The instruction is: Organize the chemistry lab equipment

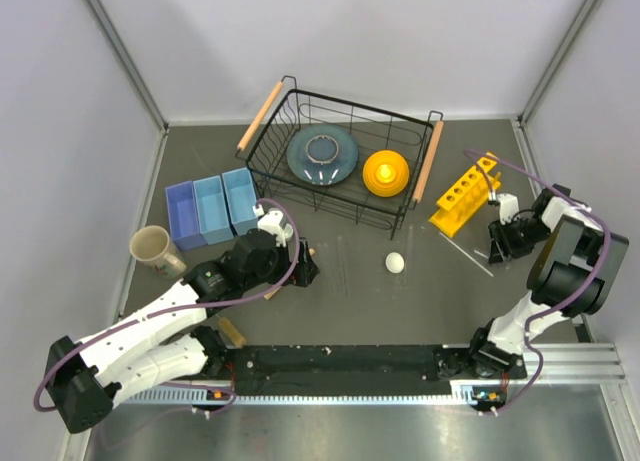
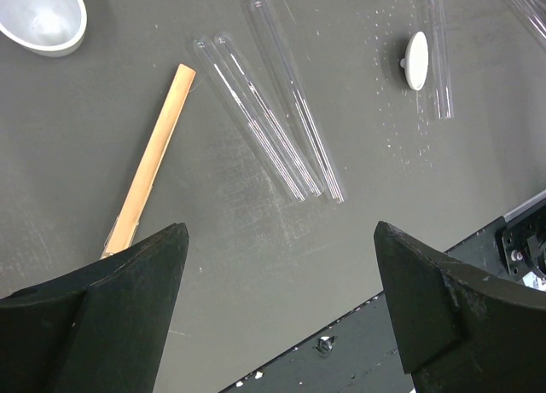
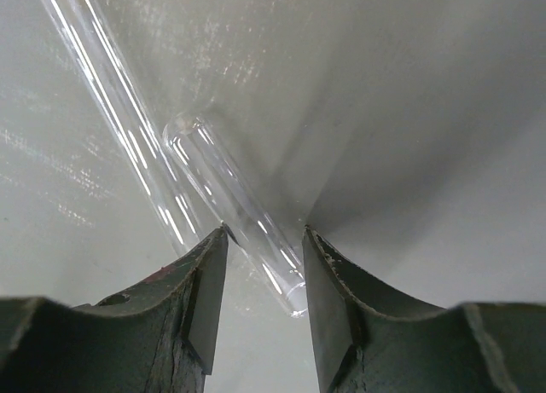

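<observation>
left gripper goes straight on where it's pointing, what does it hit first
Probably the three clear tubes lying side by side on the table, near their closer ends. The left gripper is open and aimed down at them; depth is unclear, so it may land on bare table just short.

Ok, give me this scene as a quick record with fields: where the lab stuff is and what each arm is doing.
rack: on the table, right of the basket
tubes: three lying side by side below the left arm
stick: flat on the table beside them
white piece: loose, mid-table
left fingers: wide open above the table, holding nothing
right fingers: either side of one lying tube; grip unclear
basket contents: plate, bowl
</observation>
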`<action>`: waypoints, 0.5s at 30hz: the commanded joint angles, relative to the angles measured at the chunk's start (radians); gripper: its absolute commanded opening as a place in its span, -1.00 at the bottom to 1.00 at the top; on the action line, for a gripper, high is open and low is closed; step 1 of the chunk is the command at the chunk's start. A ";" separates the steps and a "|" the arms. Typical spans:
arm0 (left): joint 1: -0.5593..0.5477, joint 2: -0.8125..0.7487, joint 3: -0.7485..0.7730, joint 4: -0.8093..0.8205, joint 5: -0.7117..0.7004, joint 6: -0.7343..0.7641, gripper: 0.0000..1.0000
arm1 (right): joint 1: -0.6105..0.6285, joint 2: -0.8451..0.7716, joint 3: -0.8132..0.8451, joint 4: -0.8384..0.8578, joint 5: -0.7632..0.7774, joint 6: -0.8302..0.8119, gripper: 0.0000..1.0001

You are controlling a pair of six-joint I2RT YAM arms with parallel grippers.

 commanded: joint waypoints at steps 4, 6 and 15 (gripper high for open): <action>-0.003 -0.019 0.005 0.039 -0.006 0.001 0.91 | -0.007 0.014 -0.029 0.051 0.005 -0.048 -0.21; -0.003 -0.019 0.005 0.039 -0.006 0.000 0.91 | -0.008 0.018 -0.038 0.064 0.010 -0.059 -0.27; -0.003 -0.020 0.008 0.040 0.004 -0.013 0.91 | -0.007 0.018 -0.068 0.084 -0.007 -0.123 -0.51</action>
